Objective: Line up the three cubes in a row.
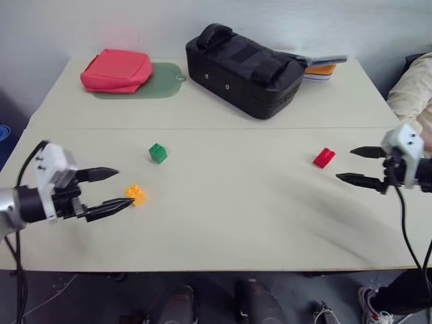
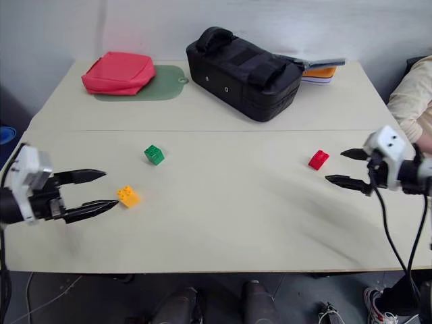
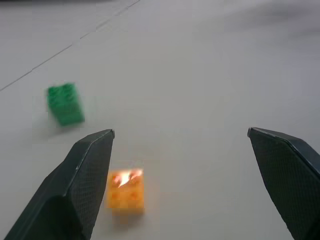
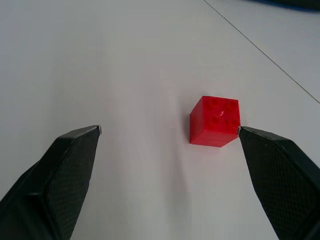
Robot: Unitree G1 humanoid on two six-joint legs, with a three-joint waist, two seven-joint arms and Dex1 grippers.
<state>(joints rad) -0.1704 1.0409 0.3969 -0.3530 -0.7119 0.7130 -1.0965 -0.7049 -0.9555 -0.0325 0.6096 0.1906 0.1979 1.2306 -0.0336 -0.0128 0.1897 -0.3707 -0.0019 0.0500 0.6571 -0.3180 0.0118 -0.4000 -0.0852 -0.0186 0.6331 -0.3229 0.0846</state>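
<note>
Three studded cubes lie apart on the cream table (image 1: 223, 216). The green cube (image 1: 158, 153) sits left of centre. Nearer the front left lies the orange-yellow cube (image 1: 135, 194), and the red cube (image 1: 324, 157) is on the right. My left gripper (image 1: 125, 188) hangs open just left of the orange-yellow cube (image 3: 126, 190), its lower fingertip close beside it; the green cube (image 3: 65, 104) lies beyond. My right gripper (image 1: 345, 165) is open a short way right of the red cube (image 4: 215, 121), with nothing between its fingers.
A black bag (image 1: 243, 67) stands at the back centre, with a red pouch (image 1: 116, 70) on a green mat (image 1: 162, 79) at the back left. A person's sleeve (image 1: 413, 91) shows at the right edge. A seam (image 1: 223, 128) runs across the table.
</note>
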